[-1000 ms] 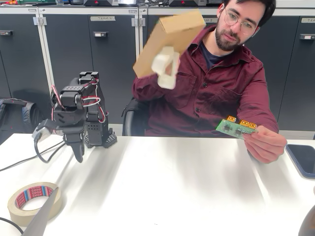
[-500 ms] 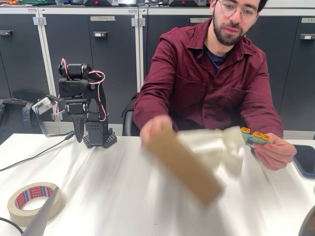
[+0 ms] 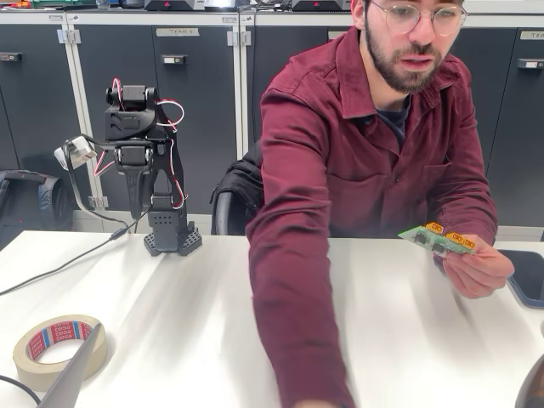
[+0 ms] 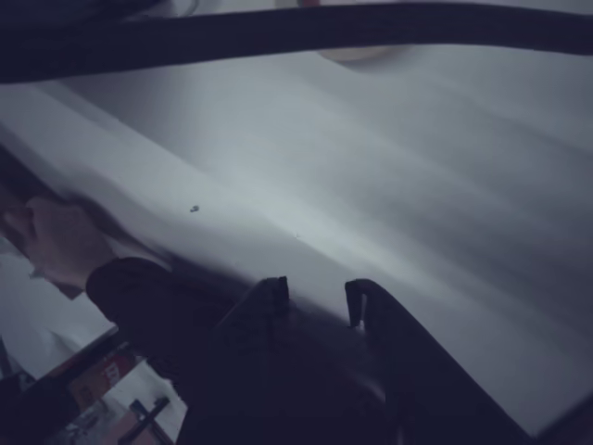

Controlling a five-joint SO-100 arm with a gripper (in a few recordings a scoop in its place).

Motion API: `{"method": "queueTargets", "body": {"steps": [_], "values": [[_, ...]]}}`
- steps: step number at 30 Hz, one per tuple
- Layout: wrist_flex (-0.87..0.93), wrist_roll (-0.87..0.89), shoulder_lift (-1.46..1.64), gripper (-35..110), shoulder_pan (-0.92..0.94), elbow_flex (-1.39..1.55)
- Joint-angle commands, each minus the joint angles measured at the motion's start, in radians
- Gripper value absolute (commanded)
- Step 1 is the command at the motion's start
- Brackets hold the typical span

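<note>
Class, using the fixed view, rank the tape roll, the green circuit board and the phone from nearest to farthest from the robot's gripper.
1. Tape roll, front left, below the gripper.
2. Green circuit board, held up at the right.
3. Phone, at the right edge.

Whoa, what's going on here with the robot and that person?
The black robot arm stands folded up at the back of the white table. Its gripper is slightly open and holds nothing. A person in a dark red shirt leans across the table, one arm reaching toward the near edge, with a green circuit board in the other hand. A roll of tape lies near the front left.
</note>
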Motion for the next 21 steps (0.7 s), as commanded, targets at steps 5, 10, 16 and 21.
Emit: {"method": "queueTargets", "body": {"steps": [5, 10, 16, 21], "values": [[-0.012, 0.028, -0.018, 15, -0.078, -0.086], [-0.032, 0.072, -0.075, 17, -0.212, -0.1], [-0.014, 0.066, -0.233, 17, -0.359, -0.287], [-0.014, 0.048, -0.279, 17, -0.4, -0.333]]}}
